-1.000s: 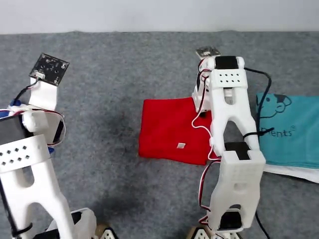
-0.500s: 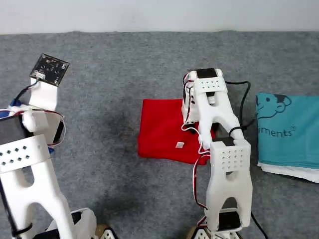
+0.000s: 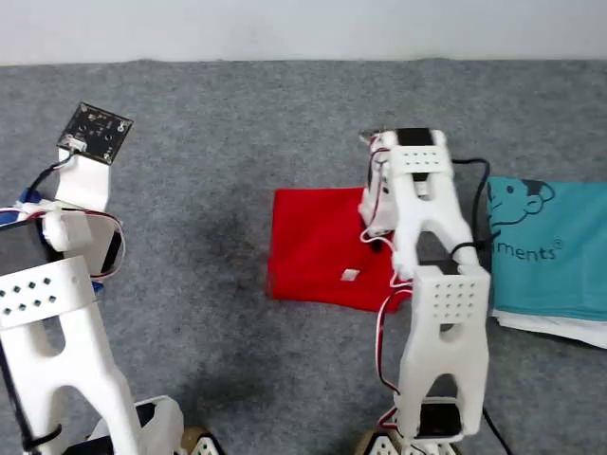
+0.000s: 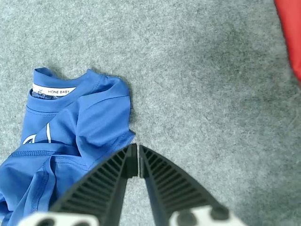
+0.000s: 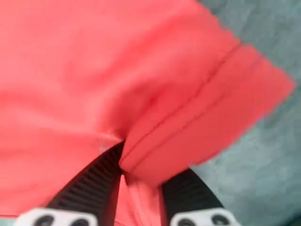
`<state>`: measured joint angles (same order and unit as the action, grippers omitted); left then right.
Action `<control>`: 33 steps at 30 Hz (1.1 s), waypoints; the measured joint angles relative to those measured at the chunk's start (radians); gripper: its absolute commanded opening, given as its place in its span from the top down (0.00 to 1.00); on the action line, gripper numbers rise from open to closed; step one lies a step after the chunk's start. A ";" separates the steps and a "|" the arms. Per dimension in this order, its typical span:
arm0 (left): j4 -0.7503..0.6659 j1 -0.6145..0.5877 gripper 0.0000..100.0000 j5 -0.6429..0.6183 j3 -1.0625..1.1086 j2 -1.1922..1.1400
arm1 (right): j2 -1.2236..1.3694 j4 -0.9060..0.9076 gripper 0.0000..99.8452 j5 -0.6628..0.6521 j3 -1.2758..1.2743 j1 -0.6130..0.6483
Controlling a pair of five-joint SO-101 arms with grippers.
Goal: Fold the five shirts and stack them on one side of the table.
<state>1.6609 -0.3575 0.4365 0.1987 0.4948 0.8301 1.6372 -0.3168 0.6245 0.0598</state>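
A folded red shirt [image 3: 318,248] lies at the table's middle. My right gripper [image 5: 141,162] is shut on a fold at its edge, and the red shirt [image 5: 94,70] bunches between the ribbed fingers [image 5: 101,169]. In the high view the right arm [image 3: 422,204] stands over the shirt's right side. A crumpled blue shirt [image 4: 70,141] lies on the grey table near my left gripper [image 4: 138,151], which hangs shut and empty just beside its hem. A folded teal shirt [image 3: 550,251] rests on a white one [image 3: 560,327] at the right.
Grey carpet-like table surface [image 3: 218,142] stretches open behind and between the arms. The left arm [image 3: 57,284] stands tall at the left front. A corner of the red shirt [image 4: 289,28] shows in the left wrist view.
The right arm swung left, then back a little to the right, and the red shirt shifted slightly right with it. The left arm has stayed still.
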 measured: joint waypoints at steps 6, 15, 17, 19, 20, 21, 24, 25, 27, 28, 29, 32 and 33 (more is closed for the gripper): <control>0.000 0.000 0.98 0.000 0.000 0.000 | 0.003 -0.104 0.99 -0.466 0.095 -0.083; 0.018 0.000 0.98 0.000 0.000 0.000 | 0.003 -0.173 0.99 -0.879 0.193 -0.009; 0.020 0.000 0.98 0.000 0.000 0.000 | 0.003 -0.210 0.99 -0.913 0.193 0.017; 0.020 0.000 0.98 0.000 0.000 0.000 | 0.003 -0.250 0.99 -0.950 0.193 0.041; 0.020 0.000 0.98 0.000 0.000 0.000 | 0.003 -0.272 0.99 -0.961 0.193 0.054; 0.023 0.000 0.98 0.000 0.000 0.000 | 0.003 -0.295 0.99 -0.967 0.193 0.066; 0.028 0.000 0.98 0.000 0.000 0.000 | 0.008 -0.362 0.98 -0.974 0.193 0.095; 0.028 0.000 0.98 0.000 0.000 0.000 | 0.012 -0.388 0.97 -0.976 0.193 0.100; 0.028 0.000 0.98 0.000 0.000 0.000 | 0.023 -0.417 0.92 -0.976 0.193 0.103; 0.028 0.000 0.98 0.000 0.000 0.000 | 0.026 -0.423 0.90 -0.976 0.193 0.103; 0.028 0.000 0.98 0.000 0.000 0.000 | 0.028 -0.430 0.87 -0.971 0.193 0.101; 0.028 0.000 0.98 0.000 0.000 0.000 | 0.028 -0.451 0.80 -0.856 0.193 0.100; 0.028 0.000 0.98 0.000 0.000 0.000 | 0.028 -0.462 0.78 -0.792 0.193 0.101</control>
<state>1.6886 -0.3575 0.4365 0.1987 0.4948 0.8577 1.1753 -1.1086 0.8178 0.1611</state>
